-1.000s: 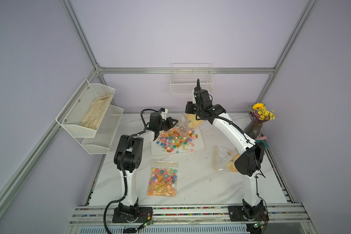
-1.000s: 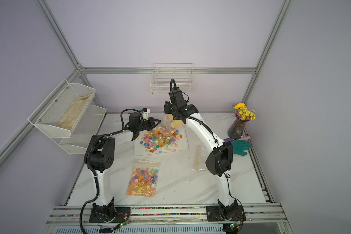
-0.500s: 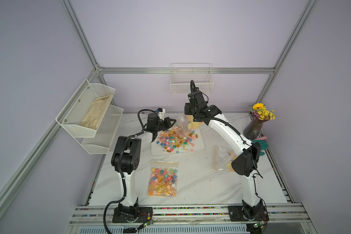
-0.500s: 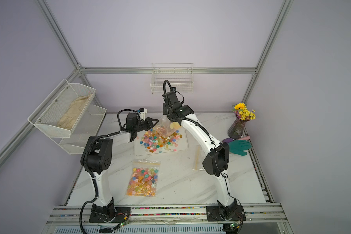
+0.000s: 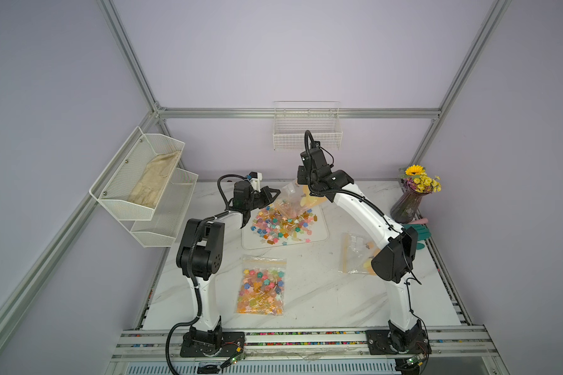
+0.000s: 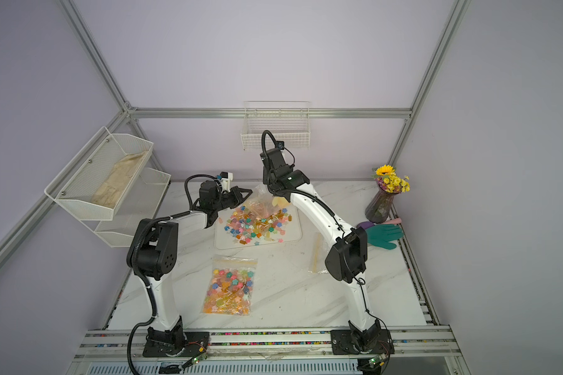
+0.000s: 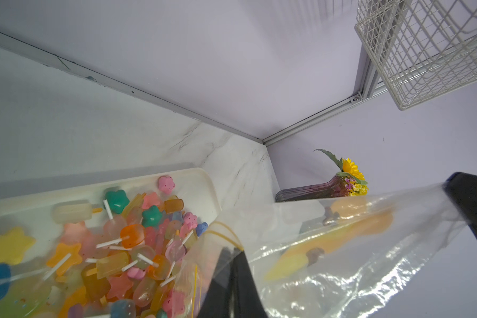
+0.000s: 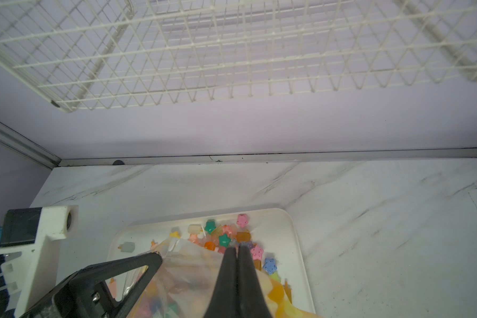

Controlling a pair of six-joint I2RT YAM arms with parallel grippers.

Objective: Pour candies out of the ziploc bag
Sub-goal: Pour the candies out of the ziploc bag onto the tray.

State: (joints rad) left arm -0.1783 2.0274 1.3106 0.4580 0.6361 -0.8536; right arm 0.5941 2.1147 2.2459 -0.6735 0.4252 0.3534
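While both arms hold the ziploc bag [image 5: 289, 198] over the white tray [image 5: 320, 229], I log the grips: left gripper [image 7: 234, 264] clamped on the bag's zip edge, right gripper [image 8: 238, 250] pinched tight on the film at the far end. The bag sags, tilted, with its zip end low over the tray. The candies [image 5: 279, 224] lie heaped on the tray below it. A second bag [image 5: 262, 285], full, lies flat on the table [image 5: 322, 292] nearer the bases, and a flattened clear bag [image 5: 355, 251] lies beside the right arm
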